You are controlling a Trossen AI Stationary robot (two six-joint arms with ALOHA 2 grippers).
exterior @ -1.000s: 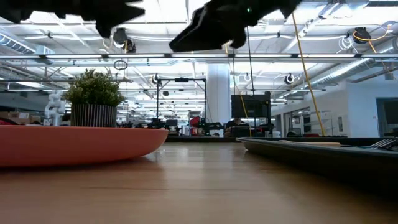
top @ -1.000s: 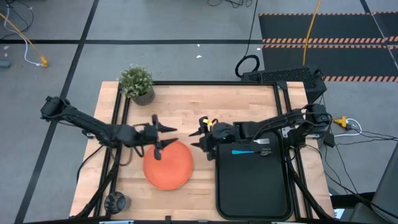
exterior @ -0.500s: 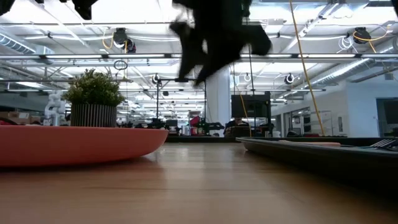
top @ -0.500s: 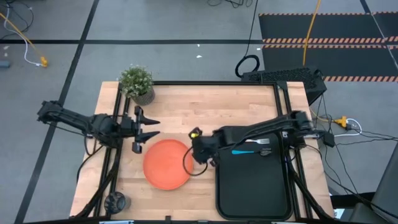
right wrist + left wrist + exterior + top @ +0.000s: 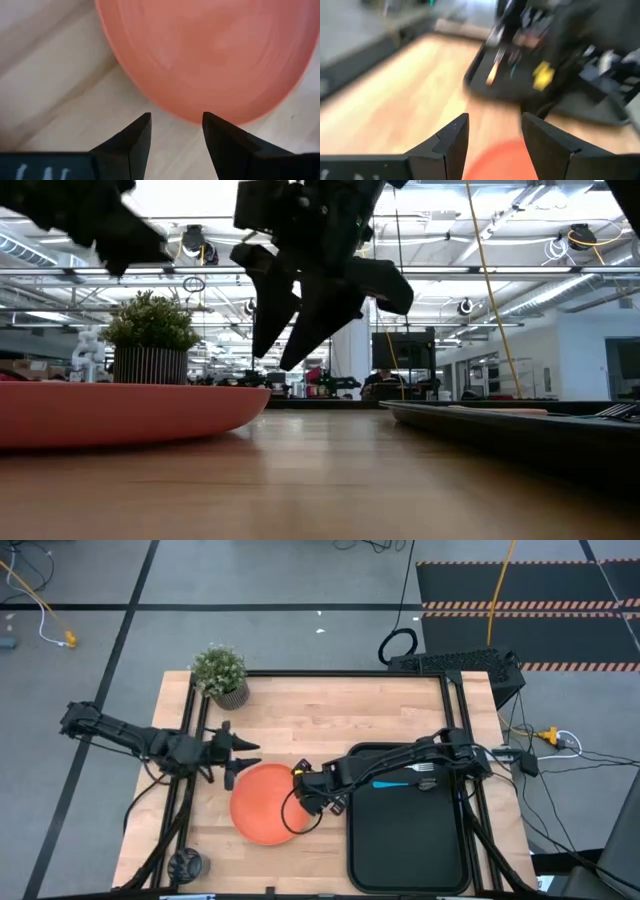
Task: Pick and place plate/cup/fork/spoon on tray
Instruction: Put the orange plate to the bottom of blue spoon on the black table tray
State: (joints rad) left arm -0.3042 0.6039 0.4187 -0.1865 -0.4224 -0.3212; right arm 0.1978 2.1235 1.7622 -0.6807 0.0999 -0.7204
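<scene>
The orange plate (image 5: 265, 804) lies flat on the wooden table, left of the black tray (image 5: 405, 840). The blue-handled spoon (image 5: 390, 783) and the fork (image 5: 425, 768) lie at the tray's far end. The dark cup (image 5: 186, 863) stands at the table's near left corner. My right gripper (image 5: 300, 800) is open and points down over the plate's right edge (image 5: 175, 112), its fingers on either side of the rim and above it. My left gripper (image 5: 242, 758) is open and empty at the plate's far left edge.
A potted plant (image 5: 220, 675) stands at the far left corner. Bare wood lies beyond the plate toward the far edge. My right arm reaches across the tray's far end, over the fork and spoon.
My right gripper has gone from the tray's far left corner toward the table's left and near side, come lower, and tipped to point down over the plate's right edge. My left gripper has drawn back from above the plate toward the table's left edge. The plate has stayed put.
</scene>
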